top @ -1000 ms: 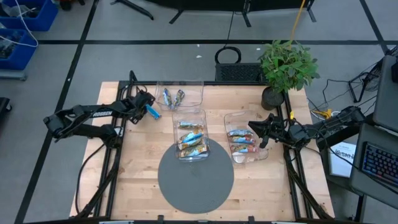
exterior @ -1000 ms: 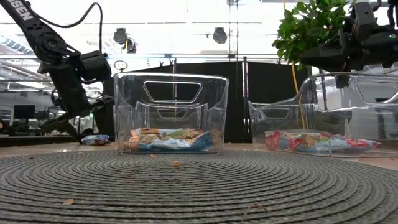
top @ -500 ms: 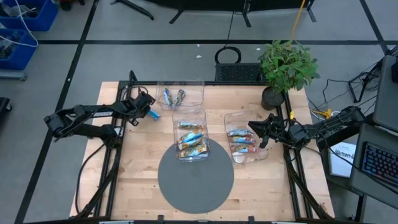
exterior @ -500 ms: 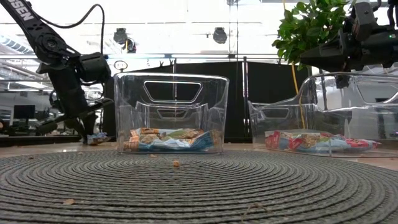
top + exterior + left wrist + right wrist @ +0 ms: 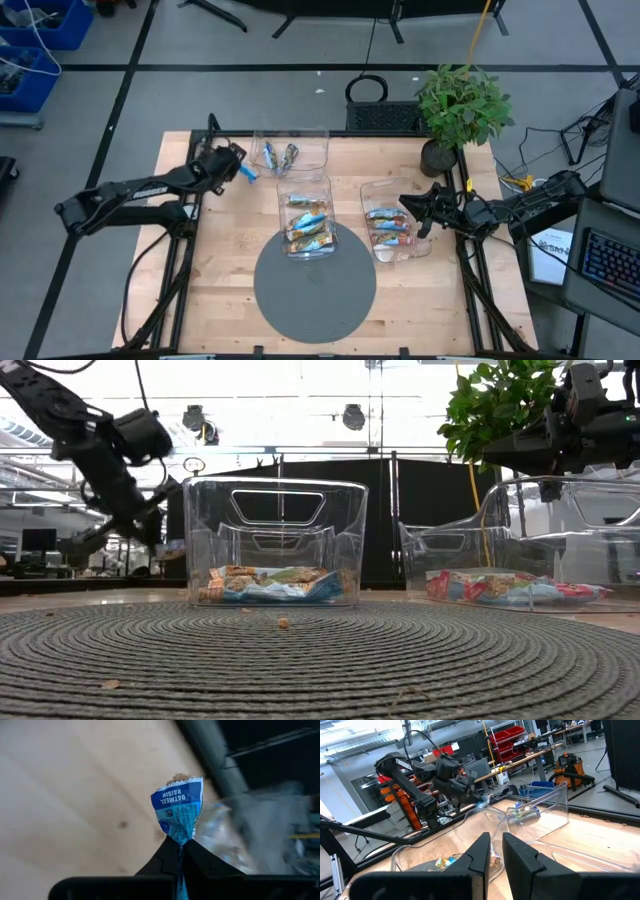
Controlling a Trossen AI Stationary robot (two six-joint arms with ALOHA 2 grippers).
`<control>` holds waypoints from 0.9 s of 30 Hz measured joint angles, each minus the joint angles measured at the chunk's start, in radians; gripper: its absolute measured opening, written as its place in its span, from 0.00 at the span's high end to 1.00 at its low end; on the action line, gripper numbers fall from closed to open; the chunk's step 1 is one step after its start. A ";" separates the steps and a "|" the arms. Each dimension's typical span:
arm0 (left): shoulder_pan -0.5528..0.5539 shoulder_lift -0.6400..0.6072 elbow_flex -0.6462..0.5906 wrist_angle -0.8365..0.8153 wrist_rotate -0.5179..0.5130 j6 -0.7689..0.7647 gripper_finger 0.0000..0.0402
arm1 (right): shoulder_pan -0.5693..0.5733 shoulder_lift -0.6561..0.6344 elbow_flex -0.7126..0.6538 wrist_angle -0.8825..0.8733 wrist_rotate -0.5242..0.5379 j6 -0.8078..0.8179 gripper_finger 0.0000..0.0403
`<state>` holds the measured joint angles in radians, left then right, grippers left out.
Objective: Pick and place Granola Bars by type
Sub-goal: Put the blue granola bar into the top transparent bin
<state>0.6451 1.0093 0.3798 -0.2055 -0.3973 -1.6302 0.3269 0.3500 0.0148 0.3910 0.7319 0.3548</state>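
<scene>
- Three clear bins hold bars already: the back bin has a couple of blue ones, the middle bin a pile of tan and light-blue ones, and the right bin several with red markings.
- No loose bars show on the bare wood of the table or on the round grey mat in the high view, so I judge the sorting nearly finished.
- One blue bar is left, and I have it: my left gripper is clamped on one end of its wrapper, and the rest sticks out past my fingers, with "oatmeal raisin" printed on it.
- That bar hangs off the table, just beside the back bin's left wall and not yet over it; in the low view my left gripper sits raised, to the left of the middle bin.
- What remains, as I judge it, is to carry this bar over the back bin's rim and let it drop among the other blue ones.
- My right gripper waits above the right bin's right edge, fingers nearly together with a slim gap, holding nothing that I can see.
</scene>
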 joint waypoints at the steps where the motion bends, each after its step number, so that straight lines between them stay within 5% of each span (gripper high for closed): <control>1: -0.001 -0.020 0.007 -0.001 -0.002 0.024 0.98 | 0.000 0.000 0.000 0.000 0.000 0.000 0.89; 7: 0.010 -0.101 0.117 -0.027 -0.023 0.201 0.98 | 0.000 0.000 0.000 0.000 0.000 0.000 0.89; 15: 0.062 -0.098 0.423 -0.172 0.009 0.477 0.98 | 0.000 0.000 0.000 0.000 0.000 0.000 0.89; 27: 0.048 0.123 0.883 -0.317 0.170 0.727 0.98 | 0.000 0.000 0.000 0.000 0.000 0.000 0.89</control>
<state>0.6930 1.1321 1.2633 -0.5220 -0.2276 -0.9033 0.3271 0.3497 0.0151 0.3912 0.7318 0.3549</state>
